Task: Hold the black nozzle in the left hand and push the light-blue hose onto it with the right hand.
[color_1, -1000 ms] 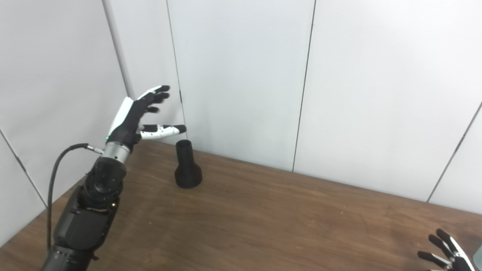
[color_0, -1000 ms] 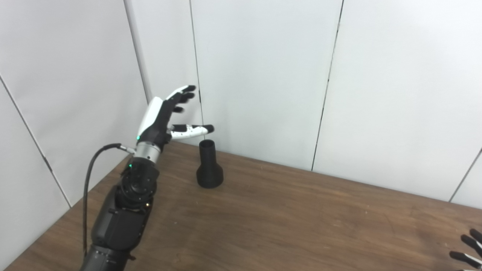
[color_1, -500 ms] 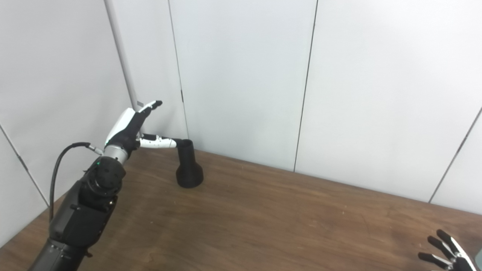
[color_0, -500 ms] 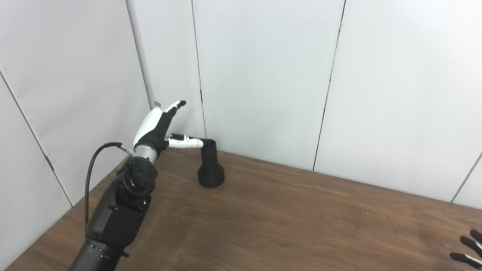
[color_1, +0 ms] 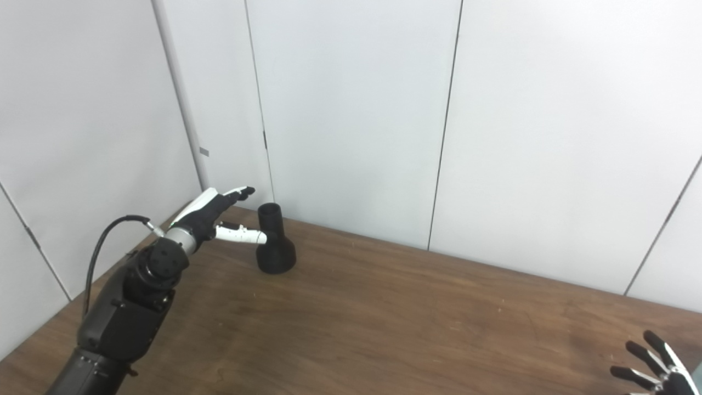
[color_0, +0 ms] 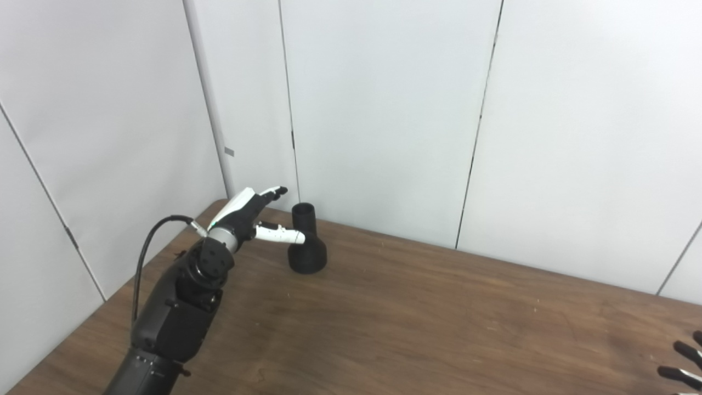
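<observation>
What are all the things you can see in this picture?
black nozzle: one, black, standing upright on its wide end at the far left of the table, near the wall.
table: one, dark brown wood, filling the lower part of both views.
wall panels: several, pale grey-white, standing behind the table and along its left side.
light-blue hose: none clearly in view.
cable: one, black, looping off the left arm.
left hand: one, white and black, open, fingers spread just left of the nozzle with the thumb reaching to its neck; not gripping it.
right hand: one, black and white, only spread fingers showing at the bottom right corner.
</observation>
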